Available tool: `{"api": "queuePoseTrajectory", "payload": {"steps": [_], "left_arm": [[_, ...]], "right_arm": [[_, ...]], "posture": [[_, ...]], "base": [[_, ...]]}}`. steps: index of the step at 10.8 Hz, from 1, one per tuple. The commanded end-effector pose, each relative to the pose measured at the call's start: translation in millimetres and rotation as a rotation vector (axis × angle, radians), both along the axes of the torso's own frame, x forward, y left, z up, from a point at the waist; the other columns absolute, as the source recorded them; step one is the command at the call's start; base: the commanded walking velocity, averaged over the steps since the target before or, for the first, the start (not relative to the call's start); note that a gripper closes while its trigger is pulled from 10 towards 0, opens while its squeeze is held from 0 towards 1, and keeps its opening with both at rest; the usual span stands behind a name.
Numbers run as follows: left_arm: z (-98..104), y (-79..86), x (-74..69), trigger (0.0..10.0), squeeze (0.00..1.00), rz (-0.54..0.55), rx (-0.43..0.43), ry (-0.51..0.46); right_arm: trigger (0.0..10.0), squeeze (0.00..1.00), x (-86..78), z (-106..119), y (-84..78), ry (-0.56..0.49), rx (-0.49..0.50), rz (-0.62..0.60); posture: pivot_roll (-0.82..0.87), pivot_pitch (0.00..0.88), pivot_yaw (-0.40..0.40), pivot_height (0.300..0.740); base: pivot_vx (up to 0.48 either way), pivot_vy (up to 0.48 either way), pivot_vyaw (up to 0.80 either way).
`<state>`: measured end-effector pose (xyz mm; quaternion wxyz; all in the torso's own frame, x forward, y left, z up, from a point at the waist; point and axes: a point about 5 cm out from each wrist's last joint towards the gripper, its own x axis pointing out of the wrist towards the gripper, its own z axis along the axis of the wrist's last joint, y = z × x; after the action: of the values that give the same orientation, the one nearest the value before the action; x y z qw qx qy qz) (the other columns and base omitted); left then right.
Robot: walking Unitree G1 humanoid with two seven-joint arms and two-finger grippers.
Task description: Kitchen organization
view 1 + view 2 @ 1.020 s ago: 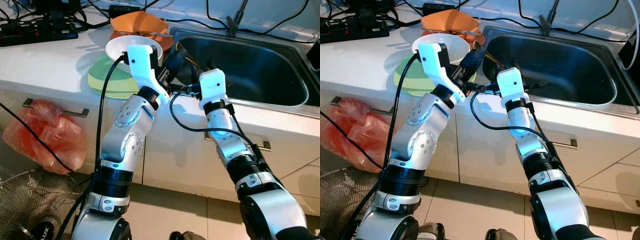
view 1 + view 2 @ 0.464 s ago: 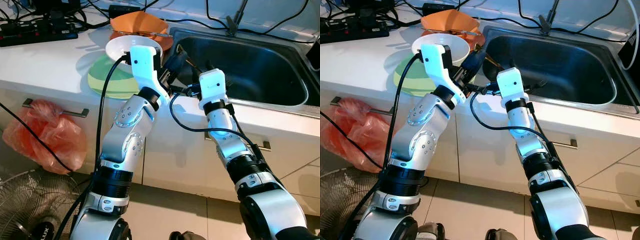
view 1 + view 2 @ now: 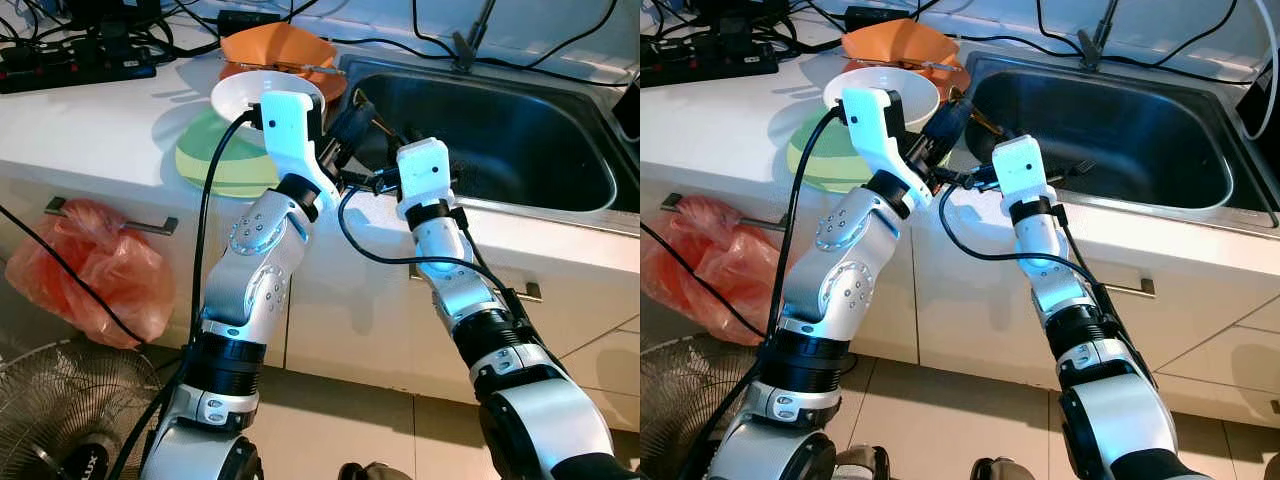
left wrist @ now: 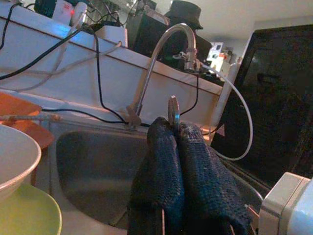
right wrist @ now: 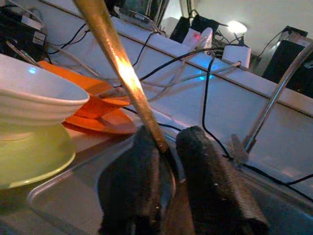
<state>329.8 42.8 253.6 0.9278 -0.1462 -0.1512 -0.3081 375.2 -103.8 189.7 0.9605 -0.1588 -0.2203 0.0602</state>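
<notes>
Lettering on fan [image 3: 88, 465] hub perhaps reads "LUX", partly cut off.

Counter [image 3: 90, 120] ahead, sink [image 3: 520, 130] set into it on the right; faucet [image 4: 166, 44] rises behind the sink. Left of the sink: bowl [image 3: 240, 95] sits on a plate [image 3: 210, 160], more dishes [image 3: 280, 45] just behind. Power strip and cables [image 3: 70, 60] at counter's far left. Below the counter, bag [image 3: 90, 270] hangs from a cabinet handle [image 3: 150, 225]; fan [image 3: 50, 410] on the floor under it. Both arms reach up to the sink's left edge
</notes>
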Motion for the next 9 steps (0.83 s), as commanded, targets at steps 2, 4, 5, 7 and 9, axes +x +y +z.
{"api": "queuePoseTrajectory", "payload": {"steps": [2,4,5,7,9], "left_arm": [[-2.4,-2.7,-0.7,10.0,0.00,-0.008,0.012,0.011],[-3.0,-2.9,-0.7,10.0,0.00,-0.010,0.014,0.010],[-3.4,-2.1,0.4,10.0,0.00,0.007,0.019,0.009],[-4.0,0.0,2.2,10.0,1.00,0.027,0.030,0.003],[-4.7,0.0,2.5,10.0,1.00,0.028,0.031,-0.001]], "right_arm": [[0.0,0.00,0.3,2.7,-2.0,-0.014,0.003,0.001],[0.0,0.00,0.2,2.6,-2.0,-0.015,0.004,0.002],[0.0,0.00,0.1,2.0,-2.1,-0.013,0.002,0.003],[0.0,0.00,0.0,1.4,-1.8,-0.012,0.002,0.005],[0.0,0.00,0.0,1.1,-1.6,-0.011,0.001,0.005]], "posture": [[0.10,0.091,-0.064,0.740],[0.10,0.090,-0.063,0.740],[0.10,0.089,-0.062,0.740],[0.10,0.087,-0.063,0.740],[0.10,0.085,-0.063,0.740]], "base": [[0.000,0.000,0.00],[0.000,0.000,0.00],[0.000,0.000,0.00],[0.000,0.000,0.00],[0.000,0.000,0.00]]}}
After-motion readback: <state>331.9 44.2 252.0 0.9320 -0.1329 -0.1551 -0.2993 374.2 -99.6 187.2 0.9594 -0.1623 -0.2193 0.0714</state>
